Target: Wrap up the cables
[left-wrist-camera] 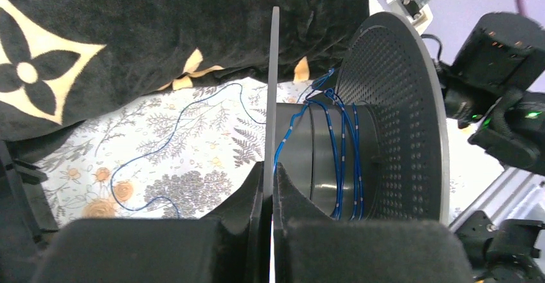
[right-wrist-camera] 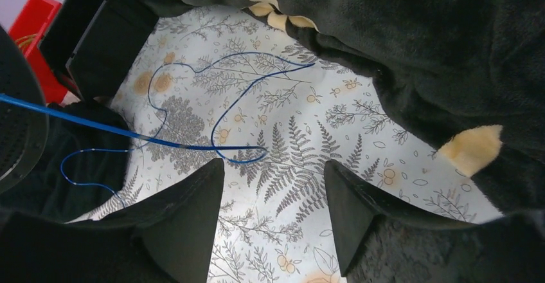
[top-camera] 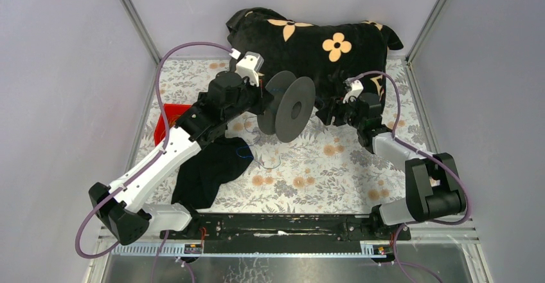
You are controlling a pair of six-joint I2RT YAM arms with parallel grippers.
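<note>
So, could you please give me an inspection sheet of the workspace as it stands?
Surface: floral cloth, lying flat.
Job's things: blue wire, a few turns on the spool, rest loose on the cloth.
Clutter: black cushion, red bin, black rag.
Tools: left tool shut on the spool's rim; right tool open near the loose wire.
Cables: purple cords loop off both arms.
Surroundings: grey walls.

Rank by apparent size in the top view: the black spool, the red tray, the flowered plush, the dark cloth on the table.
1. flowered plush
2. dark cloth and black spool: alike; the spool is raised nearer the camera, so unranked.
3. red tray, partly hidden by the left arm.
</note>
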